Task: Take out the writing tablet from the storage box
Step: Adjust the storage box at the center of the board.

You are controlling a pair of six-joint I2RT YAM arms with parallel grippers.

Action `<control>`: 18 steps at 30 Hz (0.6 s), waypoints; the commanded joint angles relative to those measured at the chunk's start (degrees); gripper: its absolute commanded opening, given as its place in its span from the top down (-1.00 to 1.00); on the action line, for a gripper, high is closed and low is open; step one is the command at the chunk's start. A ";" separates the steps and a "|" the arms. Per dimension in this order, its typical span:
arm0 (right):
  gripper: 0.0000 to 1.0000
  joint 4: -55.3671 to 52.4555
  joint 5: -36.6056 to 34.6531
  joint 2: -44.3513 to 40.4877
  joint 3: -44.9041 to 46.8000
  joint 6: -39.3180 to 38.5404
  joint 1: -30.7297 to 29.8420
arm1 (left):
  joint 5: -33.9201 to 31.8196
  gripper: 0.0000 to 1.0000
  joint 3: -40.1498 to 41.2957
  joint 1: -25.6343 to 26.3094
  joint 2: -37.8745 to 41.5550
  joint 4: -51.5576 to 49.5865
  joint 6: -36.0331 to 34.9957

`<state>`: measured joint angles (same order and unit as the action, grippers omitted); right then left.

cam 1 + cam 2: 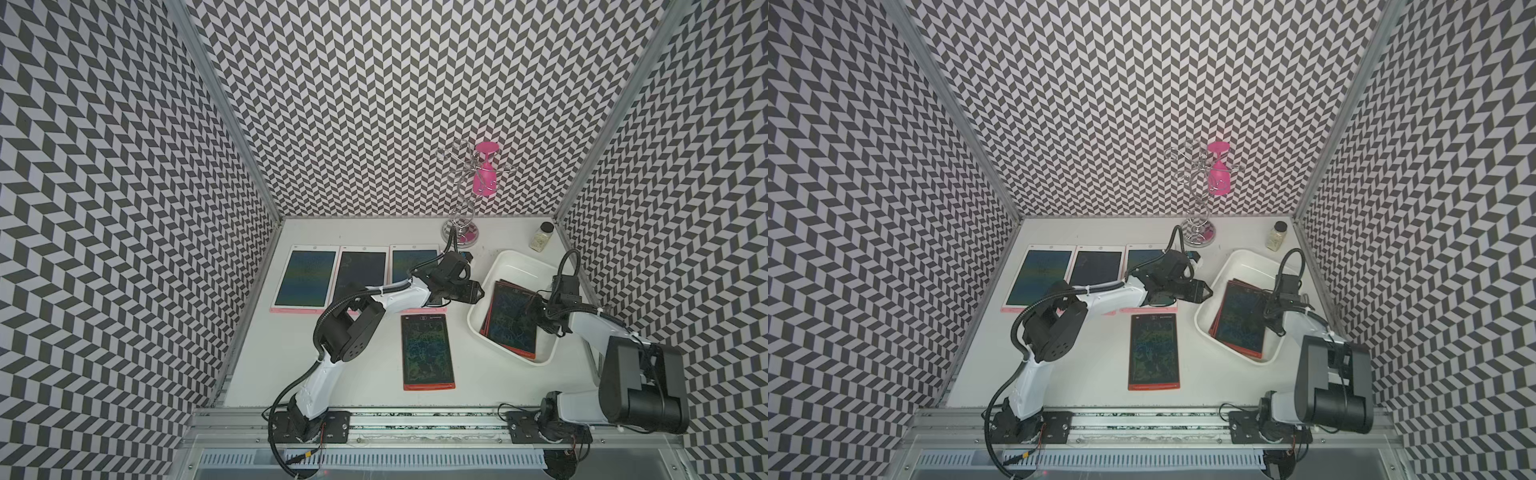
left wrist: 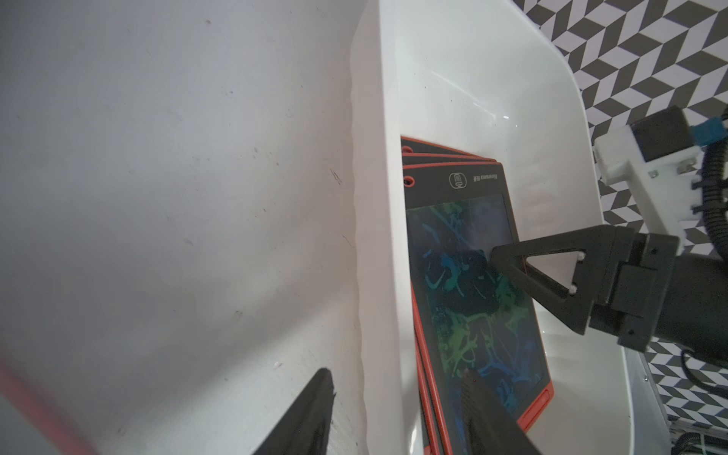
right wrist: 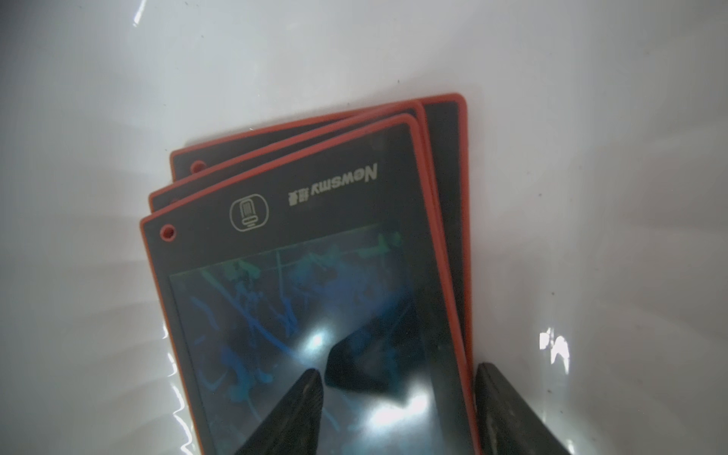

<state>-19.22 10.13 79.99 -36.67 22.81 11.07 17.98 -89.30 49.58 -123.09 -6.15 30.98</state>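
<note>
Writing tablet (image 1: 509,320): topmost on fanned stack inside storage box (image 1: 505,257), near table's right edge. Right gripper (image 3: 398,370): unclenched, straddling tablet's long edge, presumably to pry it up. Left gripper (image 2: 396,372): unclenched, empty, by box rim, likely awaiting handover.

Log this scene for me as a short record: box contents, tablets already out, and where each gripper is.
storage box: white, on the table's right, holds a fanned stack of three red-framed tablets
tablets outside: one red tablet flat on the table; three pink tablets in a row farther back
right gripper: open, inside the box, jaws straddling a long edge of the top tablet
left gripper: open, empty, by the box's rim
other items: wire stand with pink glass hanging; small jar
</note>
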 commanded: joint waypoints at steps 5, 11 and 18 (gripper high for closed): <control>-0.24 0.84 3.12 -1.48 1.31 -0.50 0.14 | 0.83 0.02 -2.70 2.00 -2.50 -0.61 0.48; -0.24 0.90 5.65 -2.78 1.85 -0.23 0.10 | -0.37 0.42 -5.49 3.13 -4.47 -3.31 0.64; -0.21 -0.26 9.45 -4.73 1.79 -0.33 0.08 | -0.40 0.63 -5.80 3.86 -4.81 -3.57 2.53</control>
<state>-19.94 16.01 77.34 -35.07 22.50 11.07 17.02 -93.38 51.79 -127.20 -9.30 32.73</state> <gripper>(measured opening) 0.608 0.199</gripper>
